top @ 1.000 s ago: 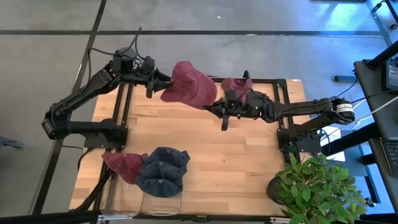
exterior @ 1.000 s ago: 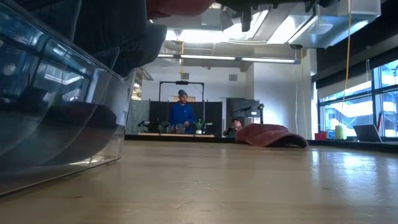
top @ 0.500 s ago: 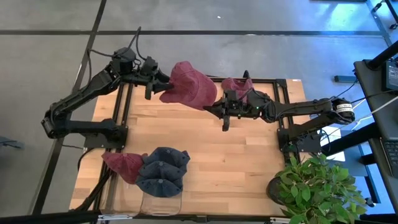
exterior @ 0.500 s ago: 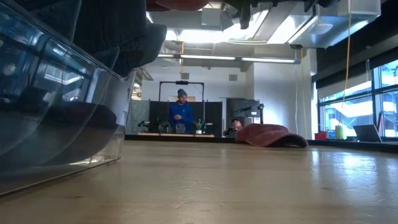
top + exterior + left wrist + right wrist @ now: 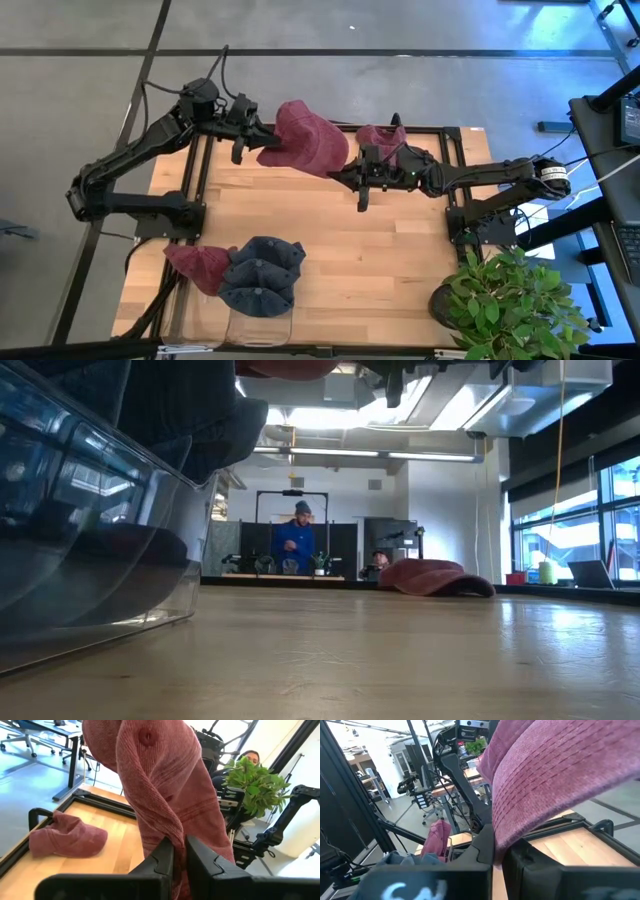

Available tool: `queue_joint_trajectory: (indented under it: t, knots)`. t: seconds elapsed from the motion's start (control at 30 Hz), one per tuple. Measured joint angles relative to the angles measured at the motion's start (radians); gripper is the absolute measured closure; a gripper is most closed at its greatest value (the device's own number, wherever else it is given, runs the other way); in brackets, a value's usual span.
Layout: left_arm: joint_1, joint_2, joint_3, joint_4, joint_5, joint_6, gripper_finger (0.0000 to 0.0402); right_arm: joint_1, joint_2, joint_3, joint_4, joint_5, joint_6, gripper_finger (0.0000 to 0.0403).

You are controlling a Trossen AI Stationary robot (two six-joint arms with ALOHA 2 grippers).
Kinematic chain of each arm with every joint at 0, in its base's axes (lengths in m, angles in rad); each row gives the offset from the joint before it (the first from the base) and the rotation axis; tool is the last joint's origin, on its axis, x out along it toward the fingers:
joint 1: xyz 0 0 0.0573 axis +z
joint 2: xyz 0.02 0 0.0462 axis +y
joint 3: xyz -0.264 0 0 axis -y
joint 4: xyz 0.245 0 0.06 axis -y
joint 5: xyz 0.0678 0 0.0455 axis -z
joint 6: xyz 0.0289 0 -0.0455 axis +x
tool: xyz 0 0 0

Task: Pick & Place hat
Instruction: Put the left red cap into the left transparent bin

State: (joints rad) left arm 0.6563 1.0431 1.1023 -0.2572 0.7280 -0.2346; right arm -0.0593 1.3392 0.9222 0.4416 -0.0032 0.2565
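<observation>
A dark red corduroy hat (image 5: 308,138) hangs in the air over the table's far part, between my two grippers. My left gripper (image 5: 262,142) is shut on its left edge. My right gripper (image 5: 342,172) is shut on its right, nearer edge. In the left wrist view the hat (image 5: 165,785) fills the middle; in the right wrist view it (image 5: 555,770) spreads above the fingers. A second red hat (image 5: 383,136) lies flat on the table's far side, behind the right gripper. My left gripper pinches a fold of cloth at the hat's left edge (image 5: 176,836) between its two fingers, which come about level from the table's left. The hat is lifted clear of the table. My right gripper pinches the hat's stitched edge (image 5: 501,836) between its two fingers, coming from the table's right. That edge rises up and away from the fingers, clear of the table.
A clear bin (image 5: 255,322) at the near left edge holds blue hats (image 5: 262,275) and a red one (image 5: 193,265); it fills the left of the low view (image 5: 90,540). A potted plant (image 5: 510,300) stands at the near right. A person stands in the room beyond.
My left gripper has shut on the hat's left edge and taken hold of it. The hat has stayed in the air, and my right gripper has kept its hold.
</observation>
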Motion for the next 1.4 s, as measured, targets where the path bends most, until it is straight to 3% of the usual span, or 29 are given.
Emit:
queue_joint_trajectory:
  t: [0.2, 0.4, 0.53, 0.83, 1.03, 1.23, 1.4]
  knots:
    - [0.0, 0.0, 0.0, 0.0, 0.0, -0.002, 0.0378, 0.0, 0.0, 0.0, -0.002, 0.0, -0.001, 0.0377]
    - [0.0, -0.002, 0.063, -0.024, 0.004, -0.017, 0.0378, 0.0, 0.0, 0.0, -0.01, 0.0, -0.067, 0.0327]
    - [-0.001, -0.002, 0.148, -0.129, 0.005, -0.023, 0.0378, -0.002, 0.0, 0.0, -0.037, 0.017, -0.11, 0.0291]
    - [-0.092, -0.002, 0.345, -0.404, 0.002, -0.071, 0.0378, -0.034, 0.0, 0.0, -0.406, 0.196, -0.08, 0.0254]
    - [-0.208, -0.002, 0.468, -0.642, -0.012, -0.098, 0.0378, -0.049, 0.0, 0.0, -0.612, 0.246, -0.031, 0.0252]
    - [-0.42, -0.001, 0.552, -0.863, -0.123, -0.179, 0.0378, -0.057, 0.0, 0.0, -0.685, 0.247, 0.005, 0.0252]
    - [-0.613, 0.003, 0.601, -0.943, -0.155, -0.315, 0.0378, -0.057, 0.0, 0.0, -0.721, 0.247, 0.053, 0.0252]
